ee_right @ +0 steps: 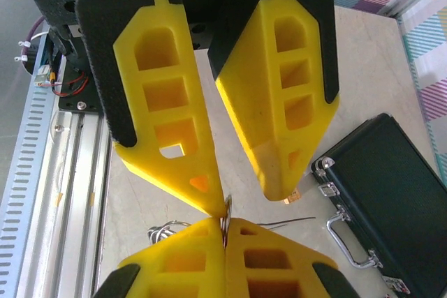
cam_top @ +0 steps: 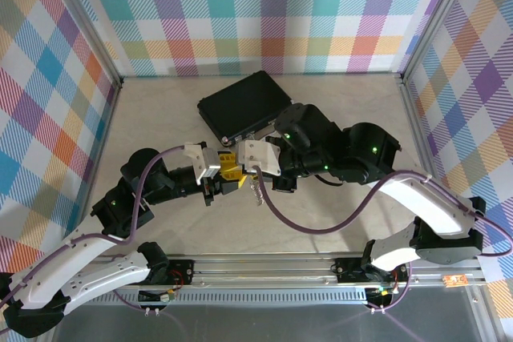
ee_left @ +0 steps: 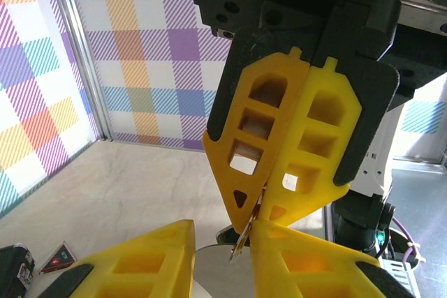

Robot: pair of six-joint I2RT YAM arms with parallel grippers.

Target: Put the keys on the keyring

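Right end effector (ee_right: 225, 224) clenched on slim silver key (ee_left: 242, 236), left end effector (ee_right: 250, 202) parted

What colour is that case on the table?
Black case with a silver handle; clearest in the right wrist view.

- Light is bright, even and diffuse, from overhead.
- Shadows on the table (cam_top: 160, 110) are soft and faint.
- Top view bows at its edges.
- Left wrist view overexposes at its right edge.
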